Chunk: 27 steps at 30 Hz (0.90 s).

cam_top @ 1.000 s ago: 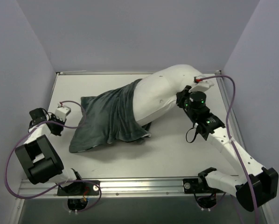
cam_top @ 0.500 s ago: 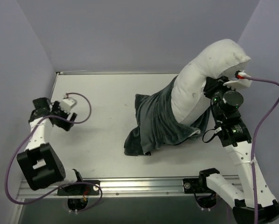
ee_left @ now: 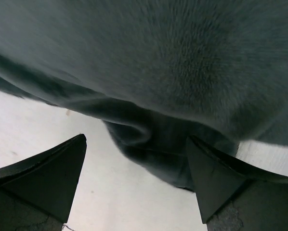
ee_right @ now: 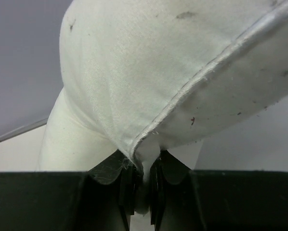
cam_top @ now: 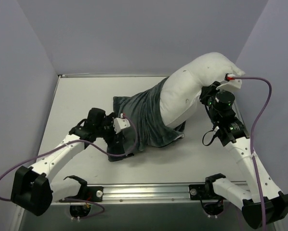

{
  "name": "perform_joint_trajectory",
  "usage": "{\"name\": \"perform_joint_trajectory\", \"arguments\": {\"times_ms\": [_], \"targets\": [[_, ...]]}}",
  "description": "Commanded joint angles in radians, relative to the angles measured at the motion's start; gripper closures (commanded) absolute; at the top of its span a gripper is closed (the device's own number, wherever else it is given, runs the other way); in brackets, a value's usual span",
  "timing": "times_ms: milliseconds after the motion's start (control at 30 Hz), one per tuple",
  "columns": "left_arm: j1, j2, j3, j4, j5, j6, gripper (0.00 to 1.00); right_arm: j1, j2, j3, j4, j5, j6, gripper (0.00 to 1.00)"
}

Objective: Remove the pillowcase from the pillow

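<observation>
The plain white pillow (cam_top: 192,86) rises at the back right, its upper half bare. Its lower half is still inside the dark grey pillowcase (cam_top: 146,115), which trails down-left onto the table. My right gripper (cam_top: 205,97) is shut on a seam of the pillow (ee_right: 158,72); the right wrist view shows white cloth pinched between the pads of that gripper (ee_right: 145,185). My left gripper (cam_top: 119,144) is open at the pillowcase's near-left end. In the left wrist view the gripper (ee_left: 136,142) straddles a fold of the fuzzy grey pillowcase (ee_left: 182,57) just above the table, touching nothing.
The pale table (cam_top: 76,96) has a metal rail (cam_top: 149,190) along its near edge. Lilac walls close in the back and both sides. Purple cables loop from both arms, the right one (cam_top: 264,106) arching close to the right wall.
My left arm has swung in from the far left to the pillowcase's near end, and its jaws have opened. The right arm raised the pillow, then lowered it a little; the pillowcase was dragged right.
</observation>
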Motion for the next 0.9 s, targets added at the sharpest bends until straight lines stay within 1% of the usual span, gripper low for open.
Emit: {"name": "perform_joint_trajectory", "arguments": {"times_ms": [0, 67, 100, 200, 233, 333, 500, 533, 600, 633, 667, 700, 733, 800, 867], "targets": [[-0.019, 0.075, -0.026, 0.182, -0.152, -0.166, 0.06, -0.001, -0.020, 0.040, 0.083, 0.034, 0.000, 1.00], [-0.016, 0.101, -0.023, 0.207, -0.155, -0.208, 0.06, -0.004, -0.020, 0.038, 0.083, 0.035, 0.005, 1.00], [-0.014, 0.099, -0.032, 0.252, -0.128, -0.200, 0.06, -0.003, -0.020, 0.037, 0.083, 0.034, 0.009, 1.00], [-0.021, 0.109, -0.102, 0.316, -0.060, -0.090, 0.06, -0.001, -0.016, 0.040, 0.091, 0.031, 0.017, 1.00], [-0.021, 0.121, -0.119, 0.313, -0.058, -0.064, 0.06, -0.003, -0.016, 0.043, 0.085, 0.031, 0.017, 1.00], [-0.022, 0.217, -0.107, 0.279, -0.123, -0.004, 0.06, -0.003, -0.017, 0.051, 0.081, 0.035, 0.011, 1.00], [-0.048, 0.354, -0.113, 0.369, -0.238, 0.030, 0.06, -0.004, -0.025, 0.040, 0.095, 0.046, 0.008, 1.00], [-0.062, 0.372, -0.101, 0.368, -0.259, 0.019, 0.00, -0.004, -0.023, 0.038, 0.095, 0.046, 0.006, 1.00], [-0.065, 0.412, -0.057, 0.382, -0.285, -0.008, 0.12, -0.004, -0.026, 0.034, 0.097, 0.048, 0.006, 1.00], [-0.062, 0.444, -0.043, 0.379, -0.296, -0.001, 0.25, -0.006, -0.030, 0.031, 0.095, 0.049, 0.006, 1.00], [-0.062, 0.463, -0.023, 0.362, -0.295, 0.008, 0.54, -0.006, -0.031, 0.031, 0.097, 0.049, 0.006, 1.00], [-0.064, 0.480, -0.017, 0.348, -0.287, 0.019, 0.72, -0.006, -0.033, 0.029, 0.097, 0.049, 0.006, 1.00], [-0.067, 0.513, -0.012, 0.333, -0.279, 0.027, 0.96, -0.007, -0.036, 0.029, 0.097, 0.051, 0.006, 1.00], [-0.065, 0.533, -0.010, 0.317, -0.273, 0.007, 0.98, -0.009, -0.040, 0.031, 0.098, 0.052, 0.005, 1.00], [-0.039, 0.512, -0.010, 0.316, -0.264, -0.057, 0.98, -0.013, -0.045, 0.038, 0.092, 0.055, -0.003, 1.00]]}}
